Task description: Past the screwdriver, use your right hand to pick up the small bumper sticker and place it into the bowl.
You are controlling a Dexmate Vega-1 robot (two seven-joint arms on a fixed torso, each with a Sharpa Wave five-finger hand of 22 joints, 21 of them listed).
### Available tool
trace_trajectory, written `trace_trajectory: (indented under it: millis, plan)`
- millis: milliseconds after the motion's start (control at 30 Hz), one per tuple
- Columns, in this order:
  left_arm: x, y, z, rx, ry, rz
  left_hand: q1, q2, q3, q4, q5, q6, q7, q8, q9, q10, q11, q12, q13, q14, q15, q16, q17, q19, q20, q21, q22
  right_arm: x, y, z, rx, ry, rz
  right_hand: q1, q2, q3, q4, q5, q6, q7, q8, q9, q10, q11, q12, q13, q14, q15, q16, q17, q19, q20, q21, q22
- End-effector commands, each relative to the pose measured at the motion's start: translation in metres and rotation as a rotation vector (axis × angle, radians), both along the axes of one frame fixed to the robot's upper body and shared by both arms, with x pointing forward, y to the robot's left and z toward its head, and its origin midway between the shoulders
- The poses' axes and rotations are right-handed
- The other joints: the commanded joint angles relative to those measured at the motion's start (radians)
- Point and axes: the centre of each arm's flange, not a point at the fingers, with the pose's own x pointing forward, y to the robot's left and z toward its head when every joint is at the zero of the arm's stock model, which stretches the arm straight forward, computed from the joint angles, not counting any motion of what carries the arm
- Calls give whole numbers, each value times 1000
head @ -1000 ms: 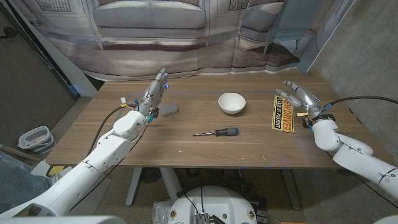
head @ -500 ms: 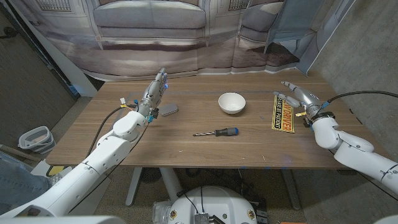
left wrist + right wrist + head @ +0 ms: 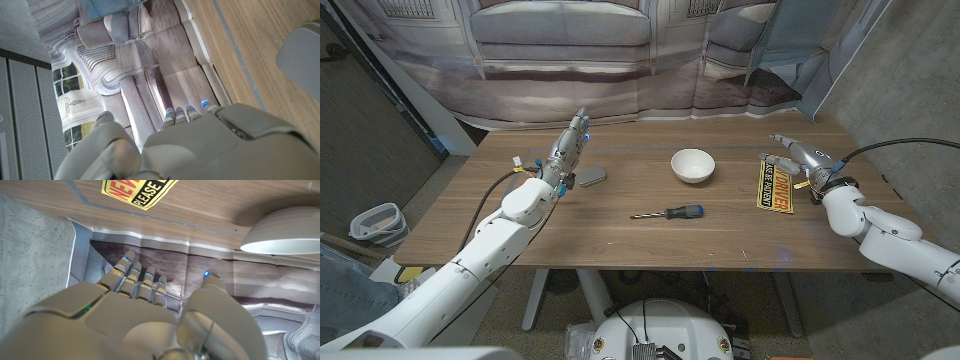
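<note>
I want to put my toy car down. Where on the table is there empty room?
Bare wood runs along the near edge of the table, in front of the screwdriver. More lies between the bowl and the grey block. It is crowded by the yellow sticker, where the right hand hovers.

"DRIVER" on the yellow bumper sticker; "PLEASE" in the right wrist view.

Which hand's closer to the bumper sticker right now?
Right. The right hand hovers at the bumper sticker's outer edge, open. The left hand is far across the table, beyond the bowl.
</note>
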Motion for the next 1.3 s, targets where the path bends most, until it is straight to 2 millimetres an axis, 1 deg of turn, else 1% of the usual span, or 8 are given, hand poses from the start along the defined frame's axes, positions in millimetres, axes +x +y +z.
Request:
trace_trajectory:
  millis: [33, 167, 567, 867, 1133, 1200, 1267, 1300]
  plan:
    - [-1, 1, -1, 3, 9, 7, 11, 2, -7, 0, 7, 6, -2, -3, 2, 3, -2, -3, 2, -11, -1, -2, 4, -21, -44, 0, 4, 2, -3, 0, -63, 55, -49, 25, 3, 4, -14, 8, -14, 0, -2, 3, -18, 7, -5, 3, -19, 7, -2, 2, -9, -18, -5, 1]
    - [-1, 1, 0, 9, 10, 8, 11, 3, -8, 0, 8, 6, -2, -3, 2, 2, -3, -3, 2, -12, -1, -3, 4, -22, -43, 0, 4, 4, -3, 1, -87, 80, -71, 41, 5, 11, -22, 9, -32, -2, -4, 3, -42, 7, -9, 4, -39, 26, -4, 2, -18, -5, -7, 1]
    - [1, 2, -2, 8, 15, 7, 12, 4, -11, 1, 7, 6, -3, -3, 2, 0, -5, -4, 2, -13, 0, -3, 4, -23, -40, 0, 4, 6, -3, 2, -145, 123, -109, 61, 7, 18, -30, 9, -58, 5, -5, 4, -72, 5, -12, 4, -52, 49, -1, 3, -22, 10, -7, 1]
    - [3, 3, -3, 3, 18, 3, 12, 5, -13, 1, 7, 6, -4, -3, 2, 0, 1, -4, 2, -13, 0, -3, 4, -23, -39, 0, 5, 11, 4, -1, -214, 169, -148, 74, 3, 21, -35, 8, -86, 0, -6, 4, -110, 15, -16, 4, -60, 68, 2, 3, -27, 24, -7, 1]
    - [3, 4, -1, 2, 15, 1, 12, 6, -15, 2, 7, 7, -3, -3, 2, 0, 1, -4, 2, -14, 0, -3, 4, -24, -36, 0, 5, 14, 4, -3, -222, 204, -166, 82, 1, 22, -34, 6, -138, 22, -11, 4, -169, 36, -21, 4, -67, 77, 4, 4, -29, 37, -5, 2]
    - [3, 4, 0, 1, 13, 0, 13, 6, -16, 2, 7, 7, -2, -3, 2, 0, -1, -4, 2, -14, 2, -3, 4, -24, -35, -1, 5, 15, 4, -3, -222, 216, -175, 84, 1, 23, -34, 5, -150, 28, -9, 4, -185, 59, -20, 4, -73, 77, 4, 4, -32, 38, -5, 2]
    - [2, 3, 2, 5, 10, 2, 13, 6, -17, 2, 7, 7, -2, -3, 2, -1, 0, -4, 2, -15, 2, -3, 4, -24, -35, -1, 5, 15, 4, -4, -224, 229, -181, 86, 0, 23, -33, 4, -161, 45, -7, 4, -204, 80, -19, 4, -89, 81, 0, 4, -38, 44, -6, 2]
    - [3, 3, 2, 1, 10, -1, 13, 6, -17, 2, 7, 7, -3, -3, 2, -1, 0, -4, 2, -15, 2, -3, 4, -24, -35, -1, 5, 16, 4, -4, -224, 233, -185, 87, 0, 23, -33, 4, -165, 48, -7, 4, -210, 83, -20, 4, -93, 83, -1, 5, -40, 45, -7, 2]
